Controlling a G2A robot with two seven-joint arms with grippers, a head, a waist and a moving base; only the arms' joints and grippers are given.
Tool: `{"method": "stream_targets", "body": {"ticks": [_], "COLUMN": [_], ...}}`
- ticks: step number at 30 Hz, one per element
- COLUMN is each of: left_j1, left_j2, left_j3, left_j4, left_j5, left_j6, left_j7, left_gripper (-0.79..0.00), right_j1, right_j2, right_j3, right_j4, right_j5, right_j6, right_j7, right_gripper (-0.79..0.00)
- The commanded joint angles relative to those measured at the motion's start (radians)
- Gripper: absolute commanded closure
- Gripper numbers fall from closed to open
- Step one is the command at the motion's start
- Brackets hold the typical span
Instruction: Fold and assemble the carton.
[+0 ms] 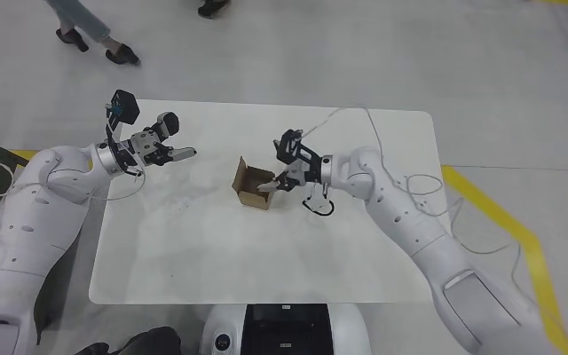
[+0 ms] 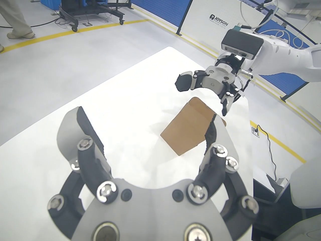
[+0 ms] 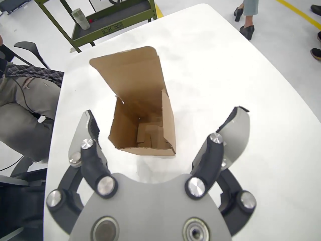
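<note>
Currently carton (image 3: 140, 116) lies open end toward R gripper (image 3: 163, 111), spread wide just beside it; L gripper (image 2: 147, 114) wide too, well apart.

You see your left gripper (image 2: 146, 116) over the white desk (image 2: 112, 96), its jaws spread wide. Beyond it the brown carton (image 2: 186, 129) sits on the desk. The right gripper (image 2: 204, 97) hangs close above the carton's far edge, its jaws parted too.

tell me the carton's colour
Plain brown cardboard; the carton shows best in the right wrist view.
</note>
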Motion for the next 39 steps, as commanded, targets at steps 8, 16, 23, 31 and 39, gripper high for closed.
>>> {"method": "stream_targets", "body": {"ticks": [8, 16, 23, 31, 39], "left_j1": [0.0, 0.0, 0.0, 0.0, 0.0], "left_j2": [0.0, 0.0, 0.0, 0.0, 0.0], "left_j3": [0.0, 0.0, 0.0, 0.0, 0.0], "left_j4": [0.0, 0.0, 0.0, 0.0, 0.0], "left_j5": [0.0, 0.0, 0.0, 0.0, 0.0], "left_j6": [0.0, 0.0, 0.0, 0.0, 0.0], "left_j7": [0.0, 0.0, 0.0, 0.0, 0.0], "left_gripper": [-0.785, -0.785, -0.785, -0.785, -0.785], "right_j1": [0.043, 0.034, -0.079, -0.356, -0.512], "right_j2": [-0.033, -0.039, -0.008, 0.047, 0.068], "right_j3": [-0.04, -0.037, 0.045, 0.174, 0.231], "right_j4": [0.067, 0.058, -0.118, -0.493, -0.64], "right_j5": [-0.016, -0.01, 0.004, -0.054, -0.151], "right_j6": [0.066, 0.109, 0.293, 0.597, 0.754], "right_j7": [0.028, 0.069, 0.103, 0.185, 0.149], "right_gripper": [-0.299, 0.0, 0.0, 0.0, 0.0]}}
